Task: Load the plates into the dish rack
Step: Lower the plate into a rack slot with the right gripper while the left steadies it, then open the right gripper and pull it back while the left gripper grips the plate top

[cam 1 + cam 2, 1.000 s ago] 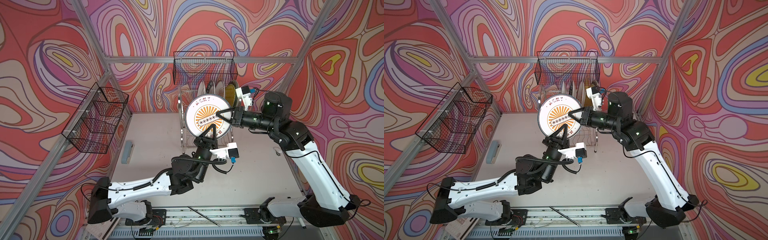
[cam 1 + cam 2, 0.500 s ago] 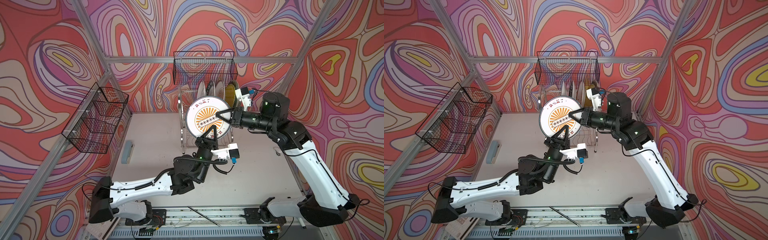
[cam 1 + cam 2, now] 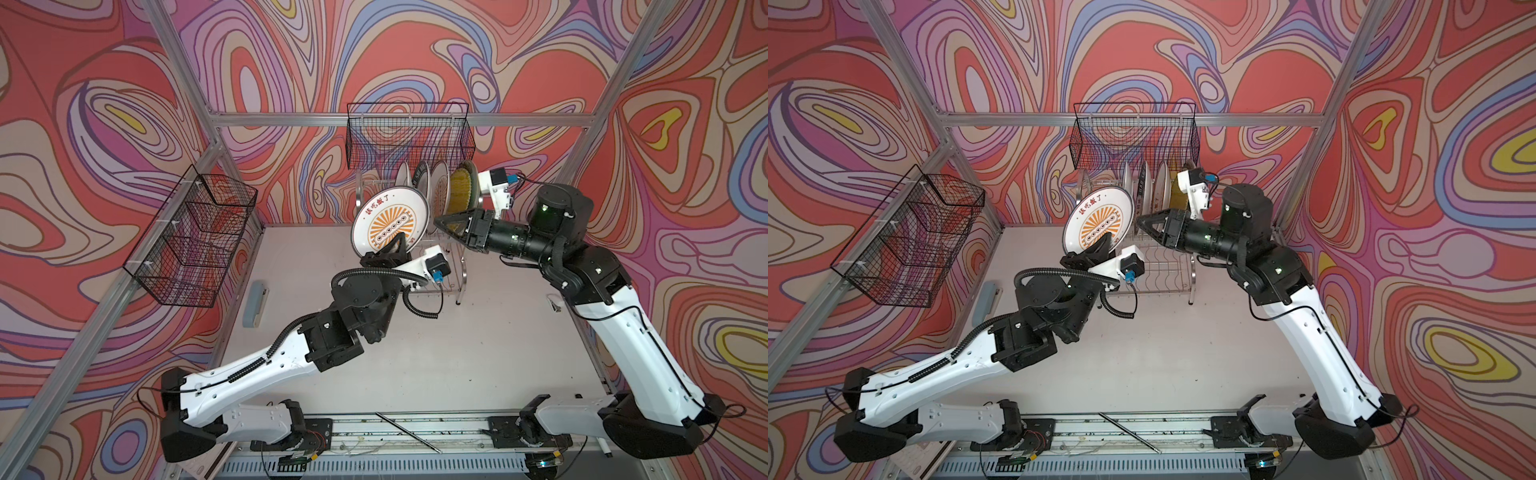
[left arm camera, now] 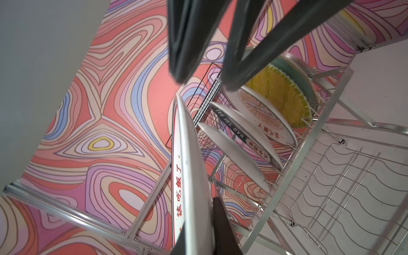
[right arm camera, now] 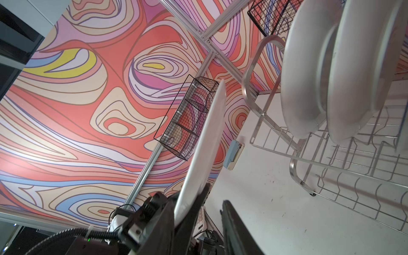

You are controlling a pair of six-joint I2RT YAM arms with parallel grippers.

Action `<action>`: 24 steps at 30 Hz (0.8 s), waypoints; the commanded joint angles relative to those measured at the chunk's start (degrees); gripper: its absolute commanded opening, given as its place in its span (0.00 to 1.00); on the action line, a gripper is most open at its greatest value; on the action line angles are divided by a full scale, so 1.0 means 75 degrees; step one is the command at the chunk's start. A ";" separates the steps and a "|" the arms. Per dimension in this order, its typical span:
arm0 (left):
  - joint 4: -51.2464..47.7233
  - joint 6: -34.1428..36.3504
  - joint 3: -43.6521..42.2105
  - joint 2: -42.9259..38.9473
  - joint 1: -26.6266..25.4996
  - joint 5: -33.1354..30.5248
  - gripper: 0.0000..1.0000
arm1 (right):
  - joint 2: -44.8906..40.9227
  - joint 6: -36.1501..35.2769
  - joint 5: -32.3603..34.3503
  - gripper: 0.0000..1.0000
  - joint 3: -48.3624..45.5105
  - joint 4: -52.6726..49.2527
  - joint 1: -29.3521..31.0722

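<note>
Sunburst plate (image 3: 386,216) hangs tilted at the dish rack's (image 3: 1163,272) upper tier, left gripper (image 3: 398,245) clamped on its lower rim, right gripper (image 3: 440,221) parted beside it. Slotting step, I judge: next I lower it into 1 free slot.

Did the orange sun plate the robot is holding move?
Yes. In a top view, the round white plate with the orange sunburst has shifted left, toward the left end of the black wire basket on the back wall.

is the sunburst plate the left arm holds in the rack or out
Out. The left gripper clamps the sunburst plate on edge, apart from the dish rack; no slot wires touch it.
</note>
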 commanded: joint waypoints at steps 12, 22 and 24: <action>-0.4358 -0.4427 0.2504 -0.0094 0.1506 0.1619 0.00 | -0.0527 -0.0545 0.0592 0.39 0.0057 -0.0202 -0.0008; -0.6469 -0.6426 0.4519 0.0837 0.2742 0.3515 0.00 | -0.1338 -0.0639 0.0876 0.39 -0.2050 0.0288 -0.0003; -0.6700 -0.6707 0.4896 0.1064 0.2936 0.3745 0.00 | -0.1480 -0.0714 0.0821 0.39 -0.2587 0.0425 -0.0002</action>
